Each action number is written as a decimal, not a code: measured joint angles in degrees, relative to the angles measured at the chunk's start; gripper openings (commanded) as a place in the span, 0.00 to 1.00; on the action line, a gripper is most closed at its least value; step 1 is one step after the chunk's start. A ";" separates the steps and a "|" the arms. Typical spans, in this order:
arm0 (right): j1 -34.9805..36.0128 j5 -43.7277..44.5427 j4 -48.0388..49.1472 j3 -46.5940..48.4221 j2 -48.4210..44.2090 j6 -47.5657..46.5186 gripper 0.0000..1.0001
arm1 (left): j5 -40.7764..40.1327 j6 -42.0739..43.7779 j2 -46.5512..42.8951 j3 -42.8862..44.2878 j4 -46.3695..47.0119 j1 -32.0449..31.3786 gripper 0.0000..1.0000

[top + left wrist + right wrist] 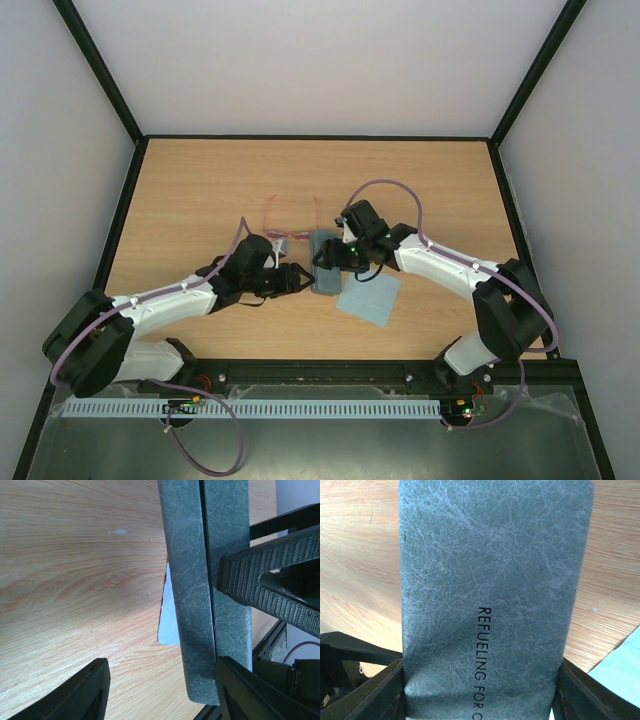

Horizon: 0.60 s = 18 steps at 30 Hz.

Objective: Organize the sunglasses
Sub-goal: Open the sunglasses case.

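On the left, the left tool [297,280] lies low over the wooden tabletop [200,190]. Its jaws stand apart around the near end of the case and grip nothing: the left wrist view shows bare wood between one finger and the case's edge. It seems to be there to work on the case's seam, not to carry anything.

Just beyond it are the thin pink-red translucent sunglasses [285,234]. They rest free on the tabletop, apparently with their slim temple arms unfolded and pointing away from the robot. They are near the case but outside it, and neither tool touches them.

Next comes the grey-blue oblong textured case [325,268], held on its side with its lid shut. In my judgement it must be opened before the sunglasses can go in, which would explain why both tools gather here.

The right tool [340,255] is clamped across the case. In the right wrist view a finger sits against each long side, probably to hold the case steady while the lid is lifted.

Furthest right is the square light-blue cloth [368,297], just beside the case. A pale sliver shows from under the case's edge in the left wrist view; I cannot tell what it is. The left arm's wrist crowds the space beside the sunglasses, and the shut lid blocks them.
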 measured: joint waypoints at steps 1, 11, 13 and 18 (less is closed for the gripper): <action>0.00 0.07 -0.02 -0.04 0.00 -0.07 0.29 | 0.02 -0.35 0.57 0.00 0.48 -0.48 0.60; -0.39 -0.28 1.07 -2.19 -0.72 0.15 0.23 | 0.04 -2.47 3.69 0.59 2.95 -1.49 0.52; -0.66 -0.94 1.99 -3.06 -1.36 0.39 0.21 | 0.07 -2.73 3.69 0.66 3.21 -1.55 0.47; -1.95 -3.69 4.31 -5.14 -2.34 0.98 0.20 | 0.04 -3.13 3.69 0.68 4.42 -1.68 0.41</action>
